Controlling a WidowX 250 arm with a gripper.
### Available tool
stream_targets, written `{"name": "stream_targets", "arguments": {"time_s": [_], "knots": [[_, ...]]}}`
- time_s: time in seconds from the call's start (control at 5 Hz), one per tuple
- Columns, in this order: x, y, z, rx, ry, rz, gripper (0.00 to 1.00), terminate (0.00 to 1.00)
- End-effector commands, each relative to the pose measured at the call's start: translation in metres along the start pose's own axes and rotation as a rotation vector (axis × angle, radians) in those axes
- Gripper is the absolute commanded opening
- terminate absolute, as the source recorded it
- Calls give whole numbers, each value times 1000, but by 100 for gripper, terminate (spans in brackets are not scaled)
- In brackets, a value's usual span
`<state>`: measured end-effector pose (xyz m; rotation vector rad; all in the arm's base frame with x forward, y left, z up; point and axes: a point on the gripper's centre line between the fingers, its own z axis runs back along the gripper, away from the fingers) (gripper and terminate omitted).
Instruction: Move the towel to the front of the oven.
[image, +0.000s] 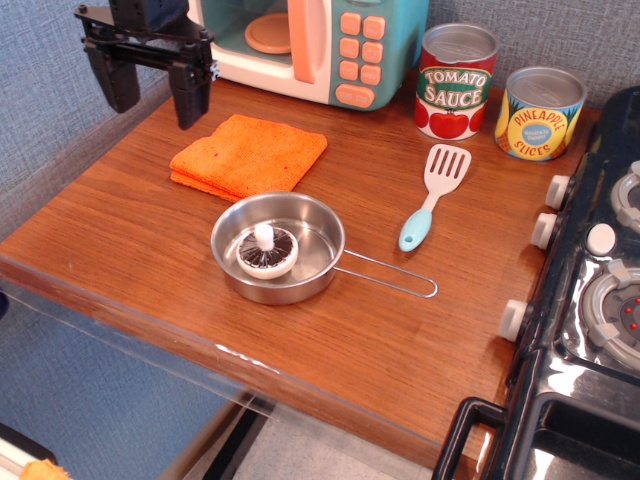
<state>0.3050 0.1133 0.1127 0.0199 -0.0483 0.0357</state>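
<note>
The orange folded towel (249, 156) lies flat on the wooden counter, just in front of the teal toy oven (325, 45) with its cream frame, orange handle and orange buttons. My black gripper (150, 100) hangs open and empty above the counter's back left corner, to the upper left of the towel and clear of it. Its two fingers point down, wide apart.
A steel pan (280, 245) holding a toy mushroom (267, 251) sits right in front of the towel. A blue-handled spatula (434, 195), a tomato sauce can (455, 80) and a pineapple can (538, 112) stand to the right. A black stove (590, 300) fills the right edge.
</note>
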Motion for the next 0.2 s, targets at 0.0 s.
{"name": "stream_targets", "arguments": {"time_s": [0.0], "knots": [[2,-3,22,22,-59,-4,100,100]]}}
